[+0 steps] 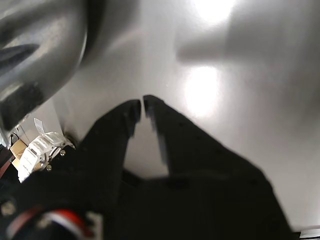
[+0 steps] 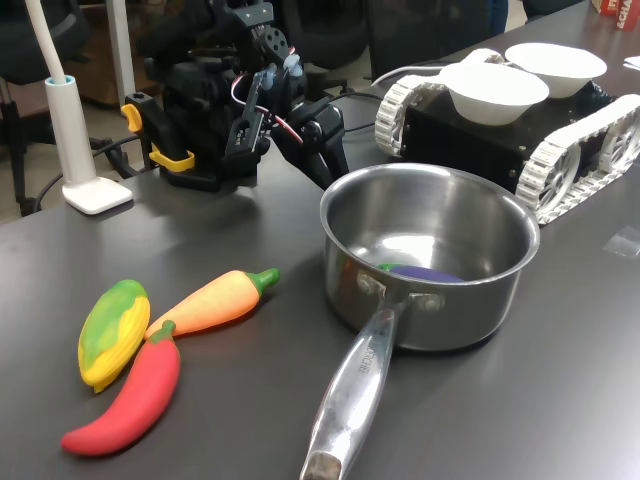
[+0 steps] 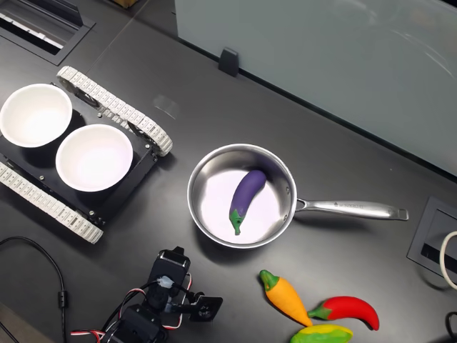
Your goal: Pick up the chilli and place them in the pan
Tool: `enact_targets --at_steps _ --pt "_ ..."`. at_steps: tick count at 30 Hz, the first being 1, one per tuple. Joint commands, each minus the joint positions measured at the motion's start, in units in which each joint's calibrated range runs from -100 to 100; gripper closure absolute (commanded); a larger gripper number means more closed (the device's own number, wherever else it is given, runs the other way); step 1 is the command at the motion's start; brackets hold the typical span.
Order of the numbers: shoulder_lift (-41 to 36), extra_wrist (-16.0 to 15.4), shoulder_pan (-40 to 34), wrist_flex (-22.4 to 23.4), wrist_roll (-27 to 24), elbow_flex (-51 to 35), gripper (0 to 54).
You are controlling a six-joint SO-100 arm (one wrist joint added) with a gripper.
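Nearest the camera in the first exterior view you get three toy veggies in a bunch: one chilli (image 2: 128, 397), one corn cob (image 2: 111, 331) and one carrot (image 2: 218, 299). The chilli lies on the table (image 2: 560, 400), touching the corn and right beside the carrot, at about 8 o'clock from the pan (image 2: 428, 265). In the second exterior view the corn (image 3: 321, 334) is cut off by the frame's lower edge, with the chilli (image 3: 350, 311) just above it.

One pan, handle (image 2: 350, 395) pointing toward the camera in the first exterior view. From that angle the eggplant (image 2: 425, 271) inside is mostly hidden by the pan wall, only a purple sliver shows. The second exterior view shows the whole eggplant (image 3: 245, 196) lying in the pan (image 3: 214, 221), so one eggplant, and the chilli isn't in there.

Further back, at roughly 10 o'clock from the pan in the first exterior view, is the arm, folded low. Its gripper (image 2: 335, 140) is hard to read there, just dark shapes. The wrist view is blurry but shows the gripper (image 1: 144, 107) with its black fingertips (image 1: 131, 112) nearly touching, only a thin slit between them and nothing held, hanging over bare table beside the pan's shiny side (image 1: 40, 45).

Farthest off: one tracked vehicle (image 2: 500, 135) carrying two white bowls (image 2: 495, 88).
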Motion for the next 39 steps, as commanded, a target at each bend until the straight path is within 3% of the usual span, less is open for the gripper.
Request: enact_targets --at_steps 1,28,34,39 --pt "-0.6 0.3 -0.7 -2.4 0.4 -1.3 53.6" --pt "-0.6 0.4 -3.6 -2.3 2.0 -1.3 53.6" --pt "-0.6 0.3 0.6 -1.5 1.7 -3.1 53.6" --pt "-0.6 0.4 -0.5 -1.6 1.9 -2.8 53.6"
